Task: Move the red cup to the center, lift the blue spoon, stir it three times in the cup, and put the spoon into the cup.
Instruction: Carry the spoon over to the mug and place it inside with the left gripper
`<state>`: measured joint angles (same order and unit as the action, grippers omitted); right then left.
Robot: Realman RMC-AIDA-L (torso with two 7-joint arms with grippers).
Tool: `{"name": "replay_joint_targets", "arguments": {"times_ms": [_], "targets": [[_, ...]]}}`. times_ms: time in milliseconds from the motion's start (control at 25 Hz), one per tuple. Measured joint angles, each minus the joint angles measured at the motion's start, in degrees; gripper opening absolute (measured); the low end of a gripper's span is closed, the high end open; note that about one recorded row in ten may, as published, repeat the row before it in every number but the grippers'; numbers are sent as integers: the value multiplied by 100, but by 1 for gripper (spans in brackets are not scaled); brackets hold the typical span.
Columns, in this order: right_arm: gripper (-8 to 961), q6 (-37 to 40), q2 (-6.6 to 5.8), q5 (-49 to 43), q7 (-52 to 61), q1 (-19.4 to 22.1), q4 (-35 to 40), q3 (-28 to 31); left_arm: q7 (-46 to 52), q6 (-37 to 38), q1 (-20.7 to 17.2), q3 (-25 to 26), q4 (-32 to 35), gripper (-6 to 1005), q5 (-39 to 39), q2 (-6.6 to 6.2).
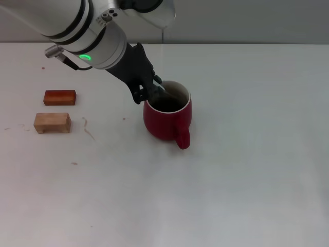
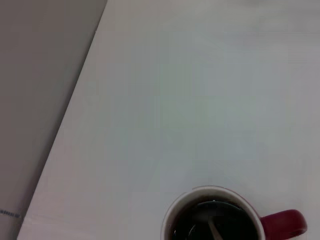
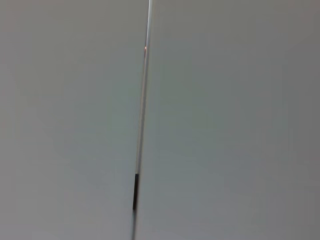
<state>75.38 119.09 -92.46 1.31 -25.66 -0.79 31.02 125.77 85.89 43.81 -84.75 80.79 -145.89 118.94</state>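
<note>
Where the head view looks down on my white counter [image 1: 231, 180], the cup [image 1: 167, 119] stands upright near the middle, a little toward the far side, its thick red handle [image 1: 182, 139] pointing toward me. Its inside is dark. The spoon [image 1: 160, 86] leans in at the far-left part of the rim; only a thin pale sliver of it shows there. In the left wrist view I look at a slant into the partly visible cup [image 2: 280, 224] and see the grey metal spoon [image 2: 212, 227] neck slanting across the dark inside.

My left tool [image 1: 149, 88] hangs just over the cup's far-left rim, its black fingers pressed together around the top of the spoon. The white left arm reaches in from the upper left, with a green light on its wrist.

Well to the left of the cup lie two small blocks, apart from each other: a reddish-brown block [image 1: 59, 97] farther back and a pale wooden block [image 1: 52, 122] nearer me.

My right tool is out of sight; its wrist camera shows only a plain grey surface.
</note>
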Motion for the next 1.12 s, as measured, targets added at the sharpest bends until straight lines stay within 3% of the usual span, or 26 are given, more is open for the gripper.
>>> {"name": "replay_joint_targets", "arguments": {"times_ms": [560, 880, 1120], "targets": [[669, 47, 0, -6, 0, 9, 0, -9, -13, 476, -105, 24, 274, 162, -408, -30], [671, 56, 0, -9, 0, 29, -13, -9, -40, 666, -100, -12, 423, 162, -11, -13], [670, 56, 0, -13, 0, 48, -27, -8, -29, 294, -109, -210, 251, 162, 236, 5]]}}
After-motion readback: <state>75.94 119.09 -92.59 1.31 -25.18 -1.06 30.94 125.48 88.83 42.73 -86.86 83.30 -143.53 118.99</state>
